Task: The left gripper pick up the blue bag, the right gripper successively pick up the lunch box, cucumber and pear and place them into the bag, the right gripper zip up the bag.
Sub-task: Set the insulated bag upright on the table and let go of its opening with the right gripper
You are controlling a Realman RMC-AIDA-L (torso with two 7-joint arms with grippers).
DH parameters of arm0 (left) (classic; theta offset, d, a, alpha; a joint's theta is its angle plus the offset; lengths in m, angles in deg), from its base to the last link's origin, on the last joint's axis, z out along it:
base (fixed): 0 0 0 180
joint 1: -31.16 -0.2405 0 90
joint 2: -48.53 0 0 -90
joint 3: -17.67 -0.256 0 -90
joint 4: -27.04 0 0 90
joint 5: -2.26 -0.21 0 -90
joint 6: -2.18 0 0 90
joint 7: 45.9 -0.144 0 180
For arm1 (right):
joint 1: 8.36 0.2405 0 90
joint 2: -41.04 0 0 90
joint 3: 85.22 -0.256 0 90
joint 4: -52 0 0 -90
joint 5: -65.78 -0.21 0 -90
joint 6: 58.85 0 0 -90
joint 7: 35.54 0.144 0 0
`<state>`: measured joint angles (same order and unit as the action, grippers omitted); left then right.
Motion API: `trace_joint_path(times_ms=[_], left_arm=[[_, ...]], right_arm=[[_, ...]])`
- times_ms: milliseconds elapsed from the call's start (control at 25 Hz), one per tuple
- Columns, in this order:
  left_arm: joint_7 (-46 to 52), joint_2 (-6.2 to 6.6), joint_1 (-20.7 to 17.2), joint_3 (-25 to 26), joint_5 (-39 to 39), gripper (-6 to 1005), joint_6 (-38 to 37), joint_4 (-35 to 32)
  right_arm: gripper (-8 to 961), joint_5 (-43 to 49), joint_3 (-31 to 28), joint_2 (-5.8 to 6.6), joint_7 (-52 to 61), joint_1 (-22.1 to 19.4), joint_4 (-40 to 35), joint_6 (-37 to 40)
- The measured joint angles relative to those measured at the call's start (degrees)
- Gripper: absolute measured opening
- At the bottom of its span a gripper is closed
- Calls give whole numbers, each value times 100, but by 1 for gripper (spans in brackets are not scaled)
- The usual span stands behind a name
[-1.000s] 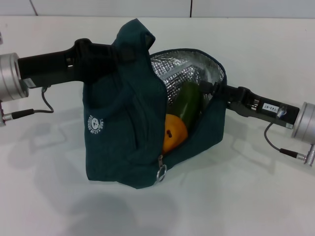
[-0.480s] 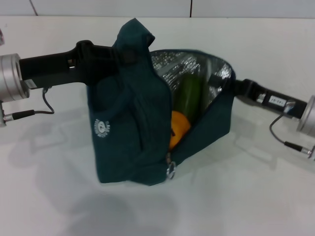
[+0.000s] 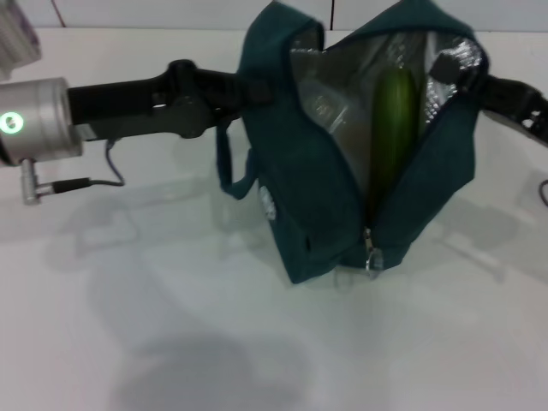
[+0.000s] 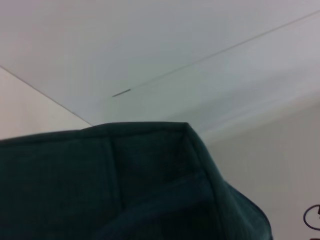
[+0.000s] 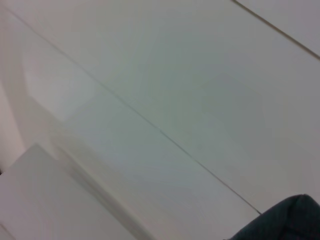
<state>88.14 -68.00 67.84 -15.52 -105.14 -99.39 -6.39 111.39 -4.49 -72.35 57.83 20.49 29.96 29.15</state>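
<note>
The blue bag [image 3: 325, 197] stands upright on the white counter [image 3: 171, 342], its mouth spread wide so the silver foil lining [image 3: 330, 94] shows. From the left, the left gripper [image 3: 248, 90] reaches in level with the bag's upper edge, and its black tip meets the fabric at the left rim; the cloth there is pulled up into a peak, so the jaws look closed on that edge, though the tips themselves are buried in the fabric. One loop handle [image 3: 229, 167] hangs loose down the bag's left side, just under that arm.

On the far side, the right gripper [image 3: 479, 77] comes in from the right and meets the bag's right rim, which is also lifted. Its jaws are closed on that rim.

Inside, the cucumber [image 3: 392, 128] stands nearly on end, leaning against the right wall of the lining. To its left, a clear pane of the lunch box [image 3: 330, 107] shows against the foil. The ring-pull zipper [image 3: 372, 257] sits low at the front end of the bag, near the counter, with the opening parting upward from it.

The left wrist view shows a fold of the teal fabric close up, with white surfaces above it.
</note>
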Motion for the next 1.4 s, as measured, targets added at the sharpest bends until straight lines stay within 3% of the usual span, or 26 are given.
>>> trace_joint_path(times_ms=[320, 880, 1240, 1400], left_arm=[[-89, -133, 107, -352, -21, 40, 518, 135], [-106, -149, 14, -390, -225, 40, 809, 170], [-112, -150, 14, -381, -177, 40, 790, 164], [-97, -145, 20, -388, -175, 40, 781, 152]], right_arm=[[38, 217, 14, 55, -2, -74, 90, -143], [35, 307, -10, -32, -20, -107, 121, -338], [373, 277, -248, 3, -228, -353, 76, -18], [479, 285, -343, 112, -286, -474, 43, 126]])
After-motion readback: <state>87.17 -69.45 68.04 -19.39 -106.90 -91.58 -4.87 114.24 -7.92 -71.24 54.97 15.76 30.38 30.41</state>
